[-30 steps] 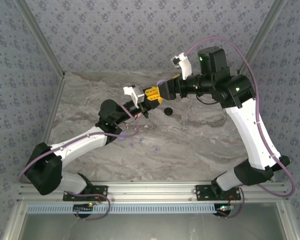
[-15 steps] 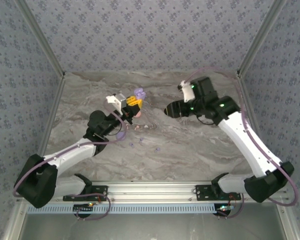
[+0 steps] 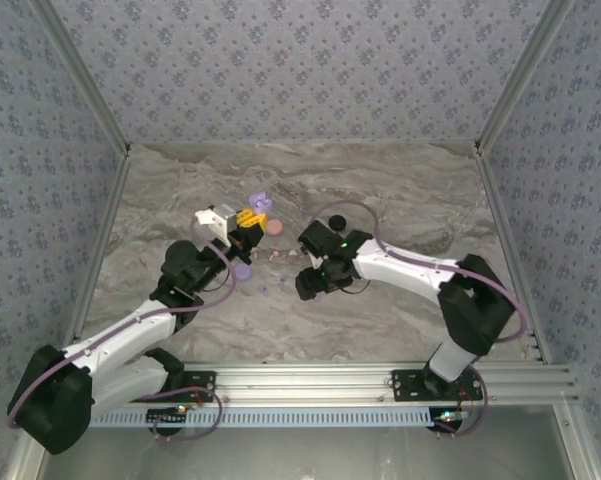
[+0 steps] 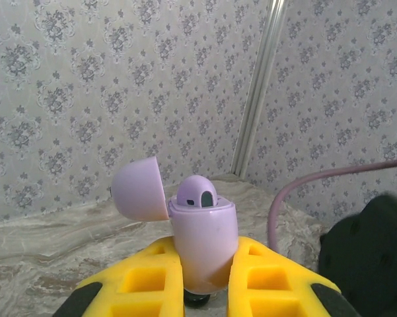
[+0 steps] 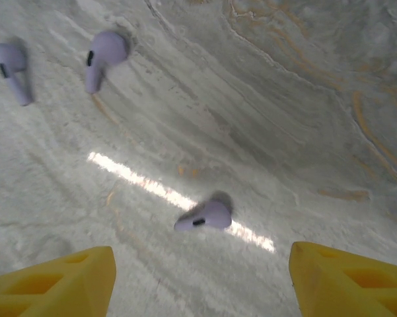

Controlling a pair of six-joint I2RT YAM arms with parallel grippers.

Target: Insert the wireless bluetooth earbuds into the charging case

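Most of the wireless bluetooth earbuds (image 5: 205,216) (small lilac plastic buds with short stems) lie loose on the grey marble-patterned table (image 3: 410,300), apart from the lilac plastic charging case (image 3: 261,203) and nearer the arm bases than it. The right wrist view shows three of them: one on its side between the spread yellow fingers (image 5: 53,284), and two more further off. From the top camera they are mere pale specks.

The right gripper (image 3: 308,287) hangs low over the table, to the right of the case and nearer the bases. Its jaws are wide apart with nothing between them.

The left gripper (image 4: 205,267) clamps the case upright by its lower body. Its wrist view shows the rounded lid (image 4: 137,190) swung open to one side. A rounded lilac shape with dark marks sits in the top, and that is a seated bud.

From above, a pink round disc (image 3: 276,229) lies just right of the case. A black round disc (image 3: 335,222) lies further right, and a lilac round disc (image 3: 242,271) lies nearer the bases than the case.
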